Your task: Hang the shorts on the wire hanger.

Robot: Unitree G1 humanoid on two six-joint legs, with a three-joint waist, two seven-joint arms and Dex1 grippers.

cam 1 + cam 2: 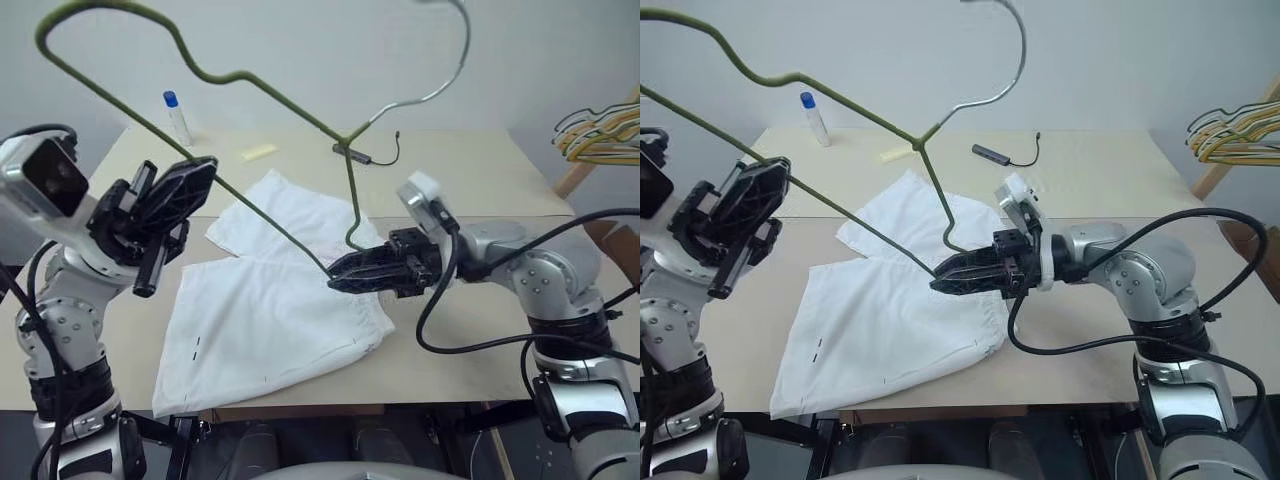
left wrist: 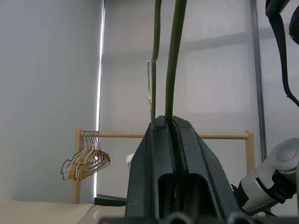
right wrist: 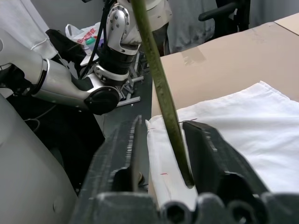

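A: Left arm's bent up at the elbow above the beige table (image 1: 480, 170), its left gripper (image 1: 185, 180) raised well clear of the cloth, fingers pressed tight on the thin olive-grey wire hanger (image 1: 250, 215), which hangs tilted in the air.

B: And the right arm reaches in level over the table, right gripper (image 1: 940, 276) just above the large white cloth shorts (image 1: 270, 320) lying flat.

A: Its jaws?

B: The right wrist view has them parted either side of the wire's lower end; whether a finger touches it, I can't say.

A: The left wrist view adds a wooden rail (image 2: 163, 135) with bunched yellow hangers (image 2: 86, 163).
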